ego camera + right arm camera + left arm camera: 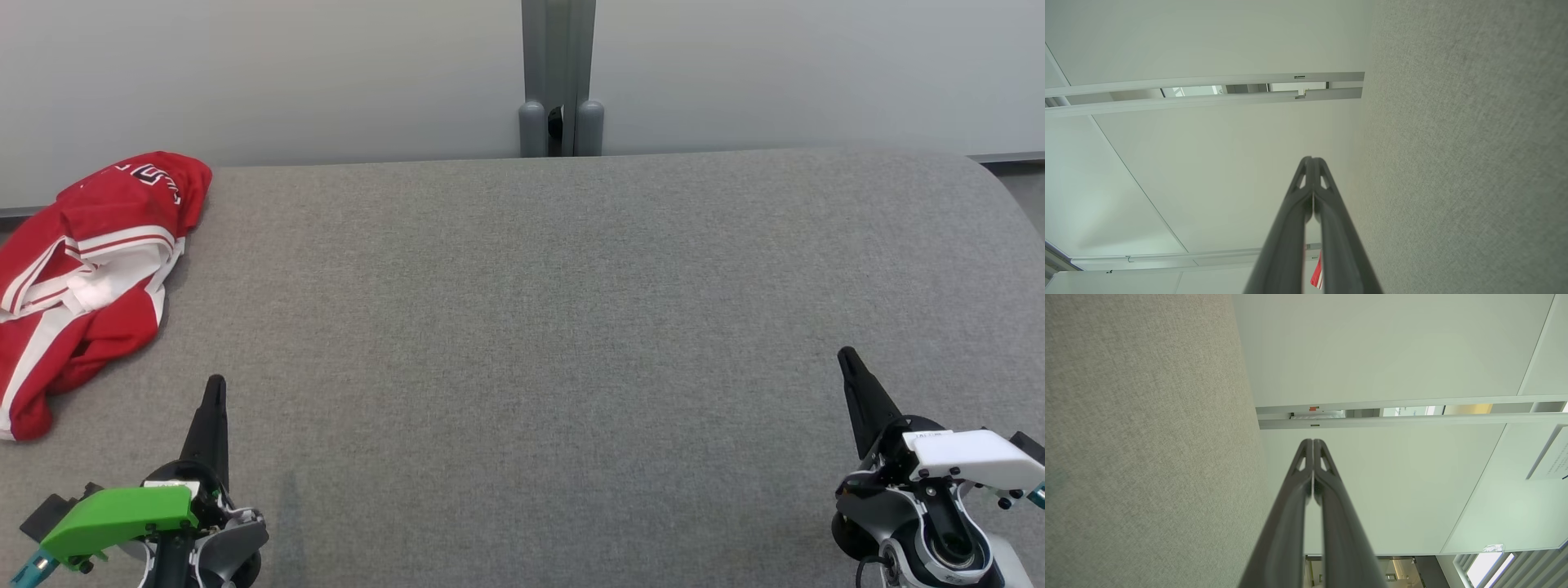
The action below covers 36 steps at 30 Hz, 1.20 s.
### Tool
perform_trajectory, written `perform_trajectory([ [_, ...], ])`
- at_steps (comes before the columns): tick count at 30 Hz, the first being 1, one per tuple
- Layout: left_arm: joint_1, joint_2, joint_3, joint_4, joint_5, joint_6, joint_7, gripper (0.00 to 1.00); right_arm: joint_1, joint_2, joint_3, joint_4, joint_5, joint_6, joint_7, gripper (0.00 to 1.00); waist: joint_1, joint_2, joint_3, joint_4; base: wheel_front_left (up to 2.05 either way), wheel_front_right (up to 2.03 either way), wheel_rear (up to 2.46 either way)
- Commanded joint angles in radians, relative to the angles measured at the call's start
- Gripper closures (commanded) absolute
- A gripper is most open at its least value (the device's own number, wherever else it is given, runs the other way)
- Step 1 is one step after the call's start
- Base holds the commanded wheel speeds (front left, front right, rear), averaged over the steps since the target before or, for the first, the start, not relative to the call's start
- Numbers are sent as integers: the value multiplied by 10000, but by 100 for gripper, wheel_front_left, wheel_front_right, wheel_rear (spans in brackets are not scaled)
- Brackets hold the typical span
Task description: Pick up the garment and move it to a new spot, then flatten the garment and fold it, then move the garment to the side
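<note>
Cloth in red and white, the garment (pixel 90 269), lies crumpled at nine to ten o'clock of the head view. It sits on the far left part of the grey surface (pixel 531 327) and runs off the picture's left edge. We see the left end effector (pixel 215 384) at seven o'clock, under a green cover (pixel 114 514). Its two dark fingers are pressed together into one point that aims toward twelve. It is near the garment's lower hem yet apart from it. At four to five o'clock stands the right end effector (pixel 847 355), beside a white cover (pixel 971 457). Its fingers are likewise pressed together, well apart from the garment. At twelve o'clock a grey post (pixel 559 73) rises against the pale wall (pixel 245 73) behind the surface.

In the left wrist view we look along the left end effector (pixel 1312 442): the fingers meet at their tips, pinching nothing. The surface (pixel 1147 437) lies on the nine o'clock side and the wall (pixel 1372 347) on the three o'clock side.

In the right wrist view the right end effector (pixel 1312 159) is also closed tip to tip and empty. The surface (pixel 1474 143) lies toward three o'clock and the wall (pixel 1188 183) toward nine. A red and white sliver of the garment (pixel 1316 277) shows at six o'clock, seen through the narrow gap low between the fingers.
</note>
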Motion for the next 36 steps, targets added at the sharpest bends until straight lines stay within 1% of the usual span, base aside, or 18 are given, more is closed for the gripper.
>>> perform_trajectory([
  [1,-105,5,14,-14,-7,-28,24,100,-47,-45,-11,-45,67,4,20,100,0,0,0,0,0,0,0],
  [36,-106,5,14,-14,-7,-28,24,100,-46,-43,-11,-45,67,4,20,100,0,0,0,0,0,0,0],
])
